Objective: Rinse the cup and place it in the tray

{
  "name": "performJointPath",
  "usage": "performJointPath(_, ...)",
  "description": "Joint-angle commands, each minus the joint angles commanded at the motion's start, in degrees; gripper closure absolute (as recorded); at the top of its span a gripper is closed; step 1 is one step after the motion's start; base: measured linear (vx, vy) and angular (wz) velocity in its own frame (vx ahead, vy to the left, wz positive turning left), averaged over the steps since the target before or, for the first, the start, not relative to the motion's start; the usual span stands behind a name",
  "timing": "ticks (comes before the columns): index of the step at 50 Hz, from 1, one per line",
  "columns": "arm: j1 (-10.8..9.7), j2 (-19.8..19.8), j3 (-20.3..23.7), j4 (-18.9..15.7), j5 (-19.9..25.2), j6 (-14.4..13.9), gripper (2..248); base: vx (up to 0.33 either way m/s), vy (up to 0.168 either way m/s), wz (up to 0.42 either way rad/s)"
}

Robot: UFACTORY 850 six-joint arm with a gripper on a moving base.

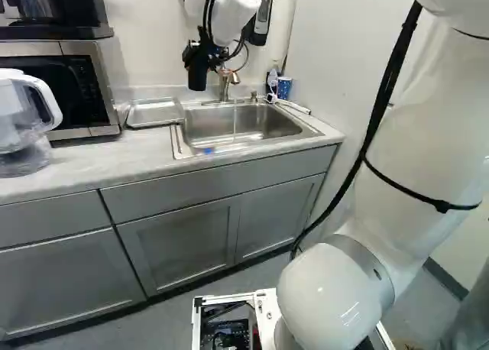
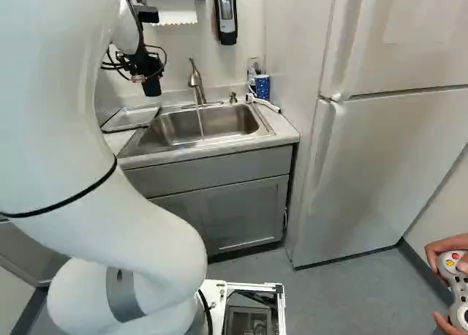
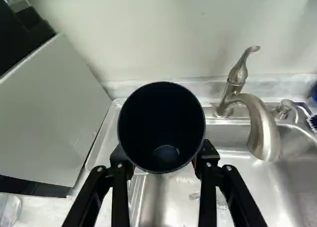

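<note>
In the upper part of the left base view, the claw [image 3: 164, 160] holds the dark cup [image 1: 197, 76] by opposite sides, a sound grip for something likely light and stiff but slippery once wet, though its material is hard to tell.

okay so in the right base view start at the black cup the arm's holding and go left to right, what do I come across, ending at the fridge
Black cup, faucet, wall dispenser, blue cup, fridge.
</note>
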Motion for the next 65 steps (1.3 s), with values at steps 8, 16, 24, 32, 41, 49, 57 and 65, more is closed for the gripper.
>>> performJointPath(8,1.2,-1.0,-1.0,0.0,0.0,0.0,126,0.0,0.0,0.0)
performJointPath(16,2.5,-2.0,-2.1,0.0,0.3,0.0,126,0.0,0.0,0.0)
performJointPath(24,3.6,-3.1,-3.2,0.0,1.1,0.0,126,0.0,0.0,0.0)
performJointPath(32,4.8,-4.4,-4.2,0.0,2.2,0.0,126,0.0,0.0,0.0)
performJointPath(41,6.1,-6.1,-5.0,0.0,3.5,0.0,126,0.0,0.0,0.0)
performJointPath(49,6.2,-6.8,-4.7,0.0,4.8,0.0,126,0.0,0.0,0.0)
performJointPath(57,6.2,-7.2,-4.2,0.0,6.1,0.0,126,0.0,0.0,0.0)
performJointPath(65,6.4,-8.1,-4.2,0.0,7.4,0.0,126,0.0,0.0,0.0)
